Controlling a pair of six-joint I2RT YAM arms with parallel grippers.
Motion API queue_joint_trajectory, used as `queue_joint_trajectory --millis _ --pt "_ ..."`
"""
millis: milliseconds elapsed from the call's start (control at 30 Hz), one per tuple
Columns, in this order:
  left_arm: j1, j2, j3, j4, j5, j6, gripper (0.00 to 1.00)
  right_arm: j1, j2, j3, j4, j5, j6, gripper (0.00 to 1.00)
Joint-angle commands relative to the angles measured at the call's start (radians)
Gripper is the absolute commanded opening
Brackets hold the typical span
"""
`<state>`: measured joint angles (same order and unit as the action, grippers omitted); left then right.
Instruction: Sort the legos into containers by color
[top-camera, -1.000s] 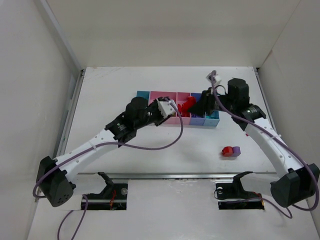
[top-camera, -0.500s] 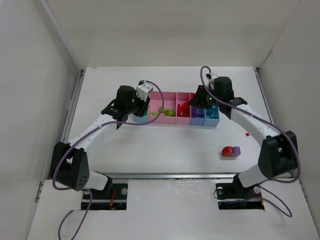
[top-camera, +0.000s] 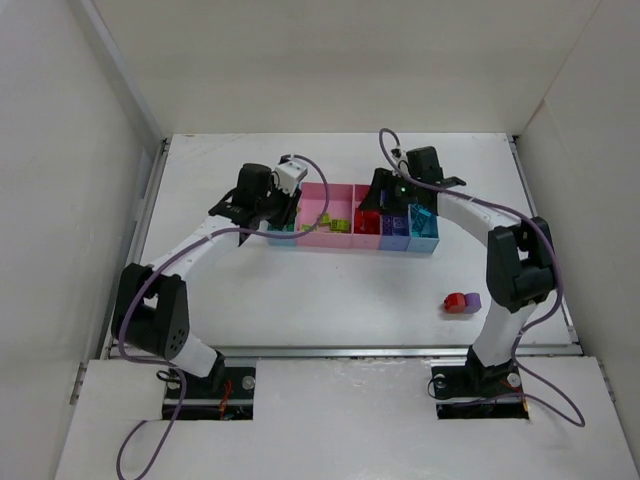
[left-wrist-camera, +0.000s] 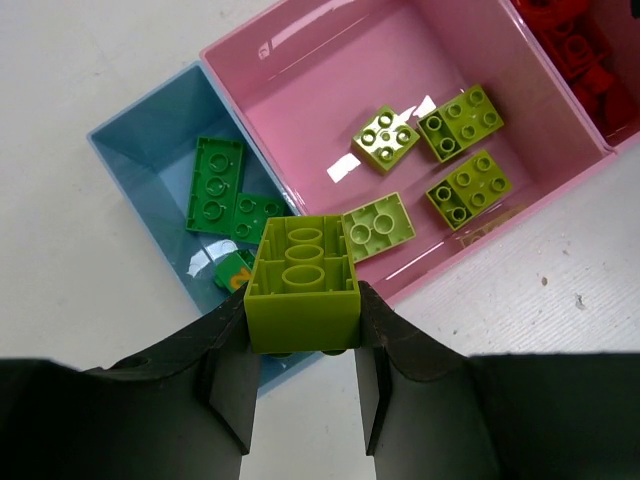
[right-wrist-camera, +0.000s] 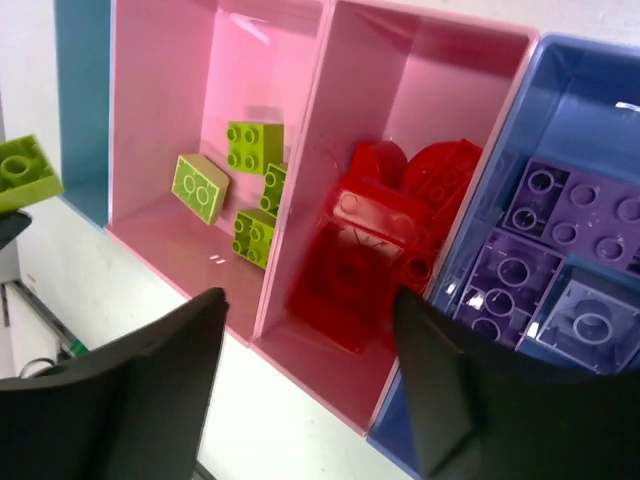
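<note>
1. The left gripper is clamped on a yellow-green brick. It is gripped by two side faces, with the hollow underside turned to the wrist camera.
2. The brick hangs over the wall shared by two trays. The blue tray holds green bricks, and the wide pink tray holds four yellow-green bricks.
3. Before release, the brick should be carried clear of that wall, over bare pink floor, so that it cannot tip into the blue tray.
4. The brick should be lowered close to the floor and the jaws parted only then. A drop from height is likely to bounce.
5. The right gripper hangs spread and empty over the red bricks in the narrow pink tray, well apart from the left.
6. A red brick and a purple brick lie touching on the table, not yet sorted.
</note>
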<state>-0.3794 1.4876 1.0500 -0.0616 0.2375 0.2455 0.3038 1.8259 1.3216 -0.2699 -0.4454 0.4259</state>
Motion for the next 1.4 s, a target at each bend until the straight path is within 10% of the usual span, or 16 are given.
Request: queue_joint_trajectory --millis 0,100,433,500,600,700,1167,1367 --pt "0.004 0.02 0.076 0.006 0.029 0.021 0.0 0.012 0.001 0.076 -0.02 -0.021 -0.016 0.74" --pt "-0.007 0.045 0.102 0.006 0.063 0.044 0.0 0.012 0.001 0.1 -0.035 -0.021 -0.035 0.96" --pt "-0.116 0.172 0.223 -0.043 0.118 0.146 0.0 0.003 -0.033 0.199 -0.097 -0.021 -0.084 0.97" --pt "-0.127 0.203 0.252 -0.063 0.103 0.146 0.17 -0.009 -0.056 0.209 -0.11 -0.021 -0.084 0.97" --pt "-0.136 0.226 0.275 -0.073 0.08 0.13 0.7 -0.037 -0.08 0.209 -0.149 0.002 -0.095 1.0" --pt "-0.136 0.226 0.275 -0.092 0.062 0.13 0.82 -0.063 -0.125 0.2 -0.184 0.055 -0.116 1.0" --pt "-0.136 0.161 0.275 -0.052 -0.102 0.13 0.9 -0.115 -0.384 0.058 -0.629 0.62 -0.061 1.0" --pt "-0.136 0.126 0.231 0.006 -0.194 0.071 0.99 -0.115 -0.484 -0.169 -0.66 0.59 0.128 1.0"
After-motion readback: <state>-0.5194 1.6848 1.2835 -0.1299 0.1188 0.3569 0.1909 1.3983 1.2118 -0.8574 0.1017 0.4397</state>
